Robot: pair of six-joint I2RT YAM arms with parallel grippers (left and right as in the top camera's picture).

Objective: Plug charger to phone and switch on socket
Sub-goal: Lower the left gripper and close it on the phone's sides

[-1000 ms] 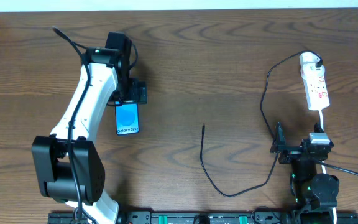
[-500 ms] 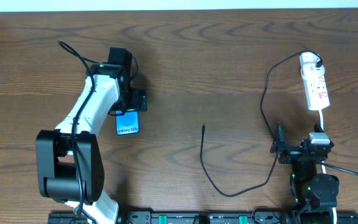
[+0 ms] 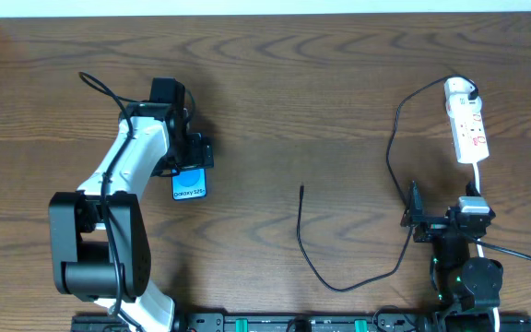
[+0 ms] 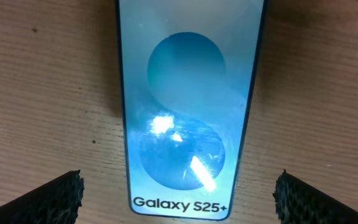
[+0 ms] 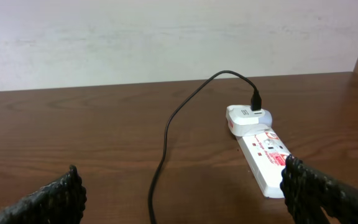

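The phone (image 3: 189, 184) lies flat on the wooden table with its blue screen up, "Galaxy S25+" at its near end (image 4: 188, 106). My left gripper (image 3: 190, 155) hovers open right above it, fingers (image 4: 48, 202) on either side and clear of its edges. The charger (image 3: 339, 286) is a thin black cable; its free tip (image 3: 302, 189) rests mid-table, and its other end runs into a white adaptor (image 5: 247, 118) on the socket (image 3: 469, 127) at the back right. My right gripper (image 3: 419, 219) stands open near the front, holding nothing, facing the socket (image 5: 263, 155) and cable (image 5: 166, 143).
The strip's white cord (image 3: 477, 175) runs from the socket toward my right arm's base. A white wall (image 5: 166, 37) rises behind the table's far edge. Bare wood separates the phone and the cable tip.
My left gripper has shifted toward the table's front over the phone, covering more of its far end. The right arm, cable and socket have not moved.
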